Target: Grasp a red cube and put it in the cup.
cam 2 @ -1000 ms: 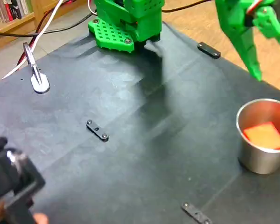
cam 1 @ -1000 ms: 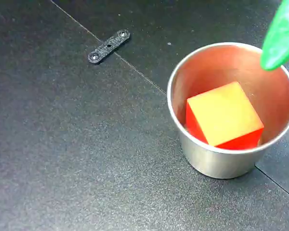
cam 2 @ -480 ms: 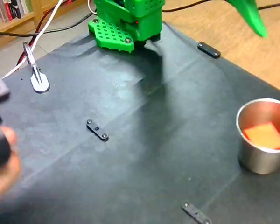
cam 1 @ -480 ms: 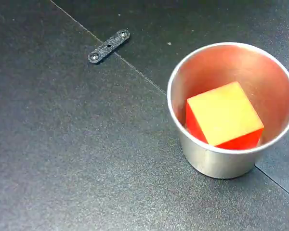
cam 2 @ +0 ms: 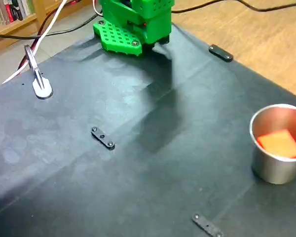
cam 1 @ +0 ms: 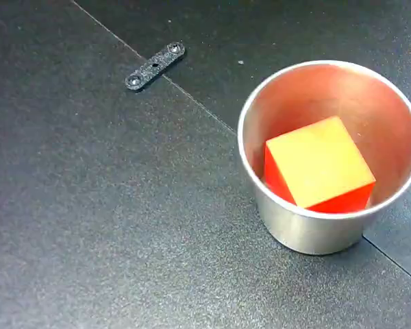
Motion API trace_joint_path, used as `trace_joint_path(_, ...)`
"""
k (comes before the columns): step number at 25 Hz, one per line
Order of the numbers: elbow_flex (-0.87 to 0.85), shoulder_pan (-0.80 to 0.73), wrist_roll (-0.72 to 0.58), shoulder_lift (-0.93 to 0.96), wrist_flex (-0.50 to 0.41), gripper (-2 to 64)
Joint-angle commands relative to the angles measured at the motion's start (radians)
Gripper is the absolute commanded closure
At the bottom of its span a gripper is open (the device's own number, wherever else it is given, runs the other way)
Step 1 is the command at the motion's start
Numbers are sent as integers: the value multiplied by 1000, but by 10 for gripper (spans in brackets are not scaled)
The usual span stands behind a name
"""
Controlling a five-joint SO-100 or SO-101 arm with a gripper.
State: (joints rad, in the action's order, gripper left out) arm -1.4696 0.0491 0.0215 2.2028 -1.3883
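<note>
The red cube (cam 1: 318, 171) is sitting inside the cup (cam 1: 308, 229) at the mat's right; the gripper is showing nowhere, so only a returning arm could be tipping it.

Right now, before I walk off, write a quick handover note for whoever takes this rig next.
Gripper: out of view in both fixed views; only the green arm base shows at the mat's far edge.
Red cube: inside the cup, sitting tilted.
Cup: upright on the black mat, near its right edge in the wider fixed view.
Done: cube is in the cup.
Left: nothing visible for the placement; check where the arm is parked.
</note>
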Motion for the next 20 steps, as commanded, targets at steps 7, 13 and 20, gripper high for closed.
trace_joint_path(7,-199,-6,-6,170,-5,339)
trace_joint_path(13,-198,-6,-9,167,8,339)
trace_joint_path(20,-204,-6,-109,164,-3,338)
